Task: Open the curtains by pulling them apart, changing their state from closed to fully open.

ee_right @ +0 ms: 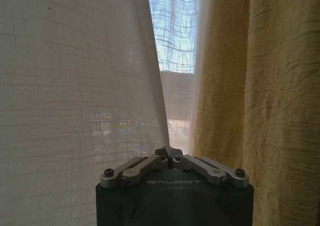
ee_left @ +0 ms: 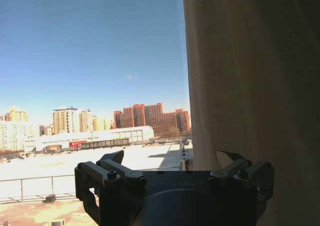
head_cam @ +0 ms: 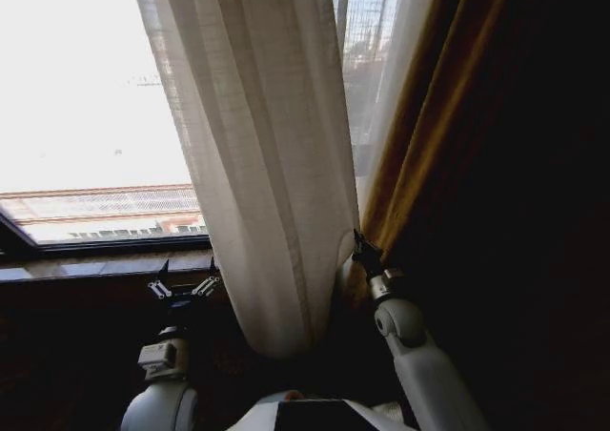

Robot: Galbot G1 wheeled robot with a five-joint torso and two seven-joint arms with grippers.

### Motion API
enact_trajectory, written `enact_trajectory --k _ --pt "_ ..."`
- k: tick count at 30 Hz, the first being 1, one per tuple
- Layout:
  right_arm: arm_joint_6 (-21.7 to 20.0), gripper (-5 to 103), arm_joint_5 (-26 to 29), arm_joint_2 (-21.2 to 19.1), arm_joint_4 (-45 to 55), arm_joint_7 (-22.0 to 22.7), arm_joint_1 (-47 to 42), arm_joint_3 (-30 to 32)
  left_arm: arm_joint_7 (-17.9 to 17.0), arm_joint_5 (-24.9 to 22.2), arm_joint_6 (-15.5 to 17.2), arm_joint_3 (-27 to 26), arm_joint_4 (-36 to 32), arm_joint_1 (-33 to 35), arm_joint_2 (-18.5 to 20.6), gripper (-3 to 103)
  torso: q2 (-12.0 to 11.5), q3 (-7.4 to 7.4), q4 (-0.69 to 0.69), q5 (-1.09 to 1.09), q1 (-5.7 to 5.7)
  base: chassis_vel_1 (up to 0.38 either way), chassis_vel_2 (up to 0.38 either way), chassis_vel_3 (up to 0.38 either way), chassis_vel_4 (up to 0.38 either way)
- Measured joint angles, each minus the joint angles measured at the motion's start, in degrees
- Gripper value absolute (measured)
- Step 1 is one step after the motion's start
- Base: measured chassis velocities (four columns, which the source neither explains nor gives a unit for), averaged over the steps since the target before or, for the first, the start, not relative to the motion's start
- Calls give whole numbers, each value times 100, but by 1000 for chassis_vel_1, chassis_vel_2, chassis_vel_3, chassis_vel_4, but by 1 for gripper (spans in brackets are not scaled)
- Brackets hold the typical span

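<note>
The sheer white curtain (head_cam: 272, 164) hangs bunched in one thick pleated column in the middle of the window. My right gripper (head_cam: 360, 247) is at its right edge, and the fabric there bulges toward it. In the right wrist view the right gripper (ee_right: 168, 152) is shut, and the curtain's (ee_right: 75, 101) edge runs down to the fingertips. My left gripper (head_cam: 187, 274) is open and holds nothing, low by the sill, just left of the curtain. The left wrist view has the left gripper (ee_left: 171, 158) spread wide with the curtain (ee_left: 250, 86) beside it.
A heavy golden drape (head_cam: 448, 154) hangs right of the sheer curtain, close beside the right gripper, and appears again as the drape (ee_right: 265, 111). Bare window glass (head_cam: 76, 88) lies to the left above a dark sill (head_cam: 95, 267). Another sheer layer (ee_right: 177, 31) shows in the gap.
</note>
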Motion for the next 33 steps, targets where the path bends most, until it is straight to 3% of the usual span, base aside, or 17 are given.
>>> enact_trajectory --k 6,15,21,29,32,33 --pt "33 0 173 -340 -523 139 317 514 -7 -17 -114 -40 -4 57 -8 100 0 0 -1 5 0 49 19 -48 -34" --pt "44 0 196 -431 -1171 413 642 1007 -9 -36 -192 -95 -4 117 -76 100 0 1 -1 6 0 0 0 0 0" --pt "44 0 190 -478 -1373 521 753 1139 -10 -51 -212 -120 4 125 -81 100 0 0 -1 7 0 0 0 0 0" --pt "110 0 28 -501 -1707 985 917 1225 -10 -54 -217 -97 48 92 -95 100 0 1 -1 7 0 0 0 0 0" --pt "145 -2 -3 -467 -1595 926 812 1152 -10 -54 -217 -97 64 83 -95 100 0 1 -2 7 0 0 0 0 0" --pt "147 3 -7 -432 -1436 744 682 1100 -9 -54 -218 -96 74 79 -94 100 -1 1 -2 8 0 0 0 0 0"
